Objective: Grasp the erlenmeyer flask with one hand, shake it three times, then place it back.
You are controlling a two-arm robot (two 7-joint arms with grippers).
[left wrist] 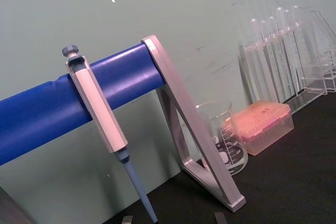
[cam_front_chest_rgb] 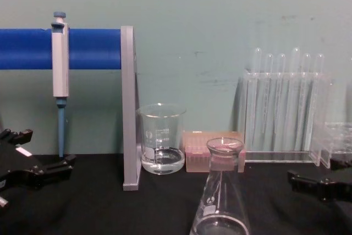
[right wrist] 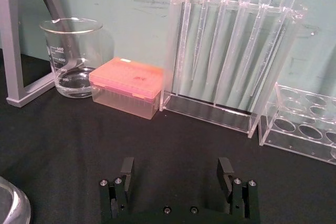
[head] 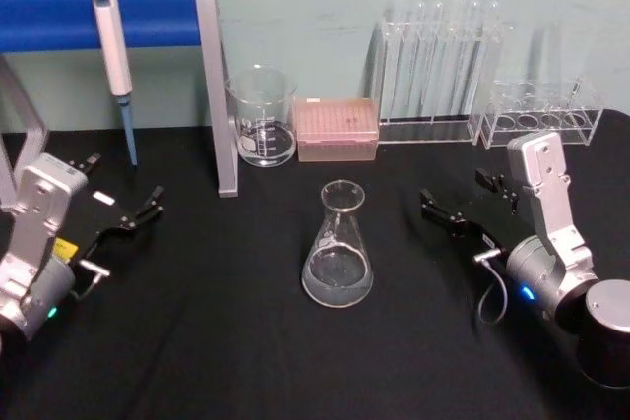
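Standing upright on the black table [head: 197,341], nearest the robot and about midway between the two arms, the erlenmeyer flask [head: 338,248] has its long axis vertical: wide round base down on the cloth, narrow flared neck pointing straight up. A little clear liquid lies in its base. Nothing touches it.

To its right, well apart from it, the right gripper [head: 470,206] hovers low over the table with its jaws spread; the right wrist view shows the two fingers [right wrist: 126,168] wide apart with bare cloth between them. On the other side, also well apart from the flask, the left gripper [head: 123,194] sits near the table's left edge, its jaws apart as well and holding nothing.

Farther back, a grey frame post [head: 217,86] stands on the table and carries a blue bar [head: 59,15], from which a pipette [head: 116,66] hangs tip down. Just right of the post stands a glass beaker [head: 263,117] with a little liquid, and touching or nearly touching it a pink tip box [head: 338,129]. Beyond to the right, against the pale green wall, a clear rack holds upright test tubes [head: 443,56], with a second, lower clear rack [head: 541,113] beside it.
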